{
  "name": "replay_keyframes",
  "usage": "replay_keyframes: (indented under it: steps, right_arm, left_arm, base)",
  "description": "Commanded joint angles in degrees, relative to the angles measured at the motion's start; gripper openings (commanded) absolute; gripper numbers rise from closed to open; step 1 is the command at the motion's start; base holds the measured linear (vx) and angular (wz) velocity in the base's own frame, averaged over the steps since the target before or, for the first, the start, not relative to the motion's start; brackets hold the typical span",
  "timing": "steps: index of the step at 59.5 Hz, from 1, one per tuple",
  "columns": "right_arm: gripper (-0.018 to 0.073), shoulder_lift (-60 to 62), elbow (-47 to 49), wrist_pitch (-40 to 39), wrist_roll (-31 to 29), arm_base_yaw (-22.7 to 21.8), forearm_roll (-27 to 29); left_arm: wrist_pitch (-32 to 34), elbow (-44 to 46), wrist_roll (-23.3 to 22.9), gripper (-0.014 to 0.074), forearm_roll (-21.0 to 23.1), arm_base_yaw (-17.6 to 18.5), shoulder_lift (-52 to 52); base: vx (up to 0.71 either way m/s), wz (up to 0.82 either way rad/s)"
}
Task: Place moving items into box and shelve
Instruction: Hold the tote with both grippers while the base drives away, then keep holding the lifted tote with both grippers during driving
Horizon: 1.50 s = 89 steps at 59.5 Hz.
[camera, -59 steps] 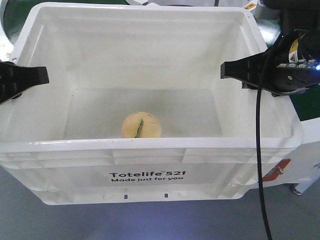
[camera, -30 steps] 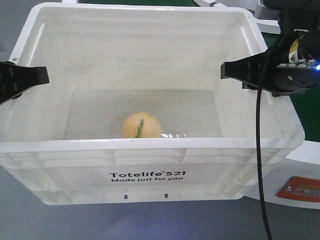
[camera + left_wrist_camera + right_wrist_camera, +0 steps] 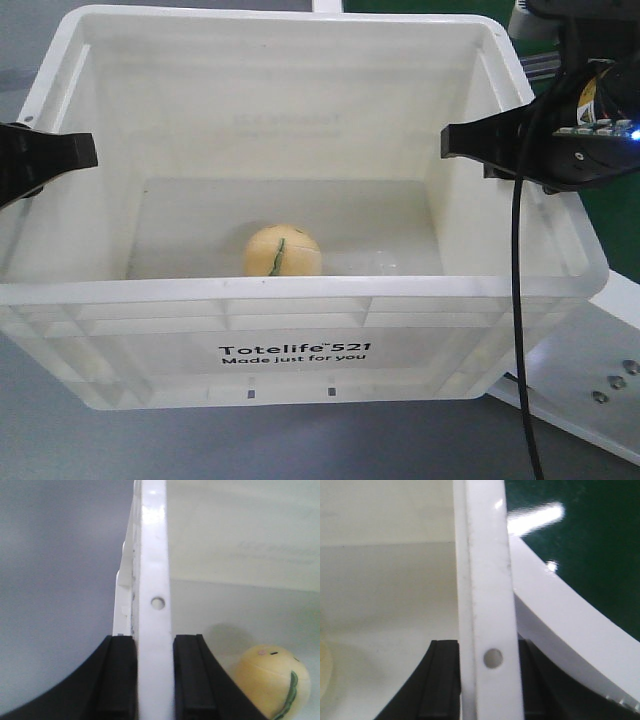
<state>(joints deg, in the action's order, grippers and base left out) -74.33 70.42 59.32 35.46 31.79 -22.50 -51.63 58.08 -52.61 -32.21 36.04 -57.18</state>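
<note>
The box [image 3: 300, 288] is a large white crate printed "Totelife 521". It fills the front view. One moving item, a pale orange-yellow plush [image 3: 282, 250] with a green stripe, lies on the box floor near the front wall. My left gripper [image 3: 85, 150] is shut on the box's left rim [image 3: 154, 580], with its black fingers [image 3: 120, 675] on either side. The plush [image 3: 272, 682] lies near the middle of the box's width. My right gripper [image 3: 452, 140] is shut on the right rim [image 3: 487, 580], one finger [image 3: 442, 680] inside the box.
Grey floor [image 3: 60, 440] shows below and left of the box. A white panel with screws [image 3: 590, 370] lies at the lower right. A dark green surface [image 3: 590, 545] with a white curved edge [image 3: 570, 615] lies beyond the right rim.
The box and both grippers hold their place in the view while the background slides: the white base with an orange-red part at lower right is gone, and a white screwed panel now shows there.
</note>
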Motion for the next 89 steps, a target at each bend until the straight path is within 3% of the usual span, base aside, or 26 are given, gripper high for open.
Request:
replay_keyframes:
  steps: [1, 89]
  right_arm:
    - [0.0081, 2.2, 2.8, -4.7, -0.1, -0.3, -3.1]
    - [0.0081, 2.2, 2.8, -4.6, -0.1, -0.3, -3.1]
  left_arm:
    - [8.4, 2.6, -0.5, 0.0161, -4.0, 0.2, 1.5]
    - [7.1, 2.6, -0.5, 0.0161, -4.0, 0.2, 1.5]
  base:
    - [-0.08, 0.59]
    - [-0.12, 0.69]
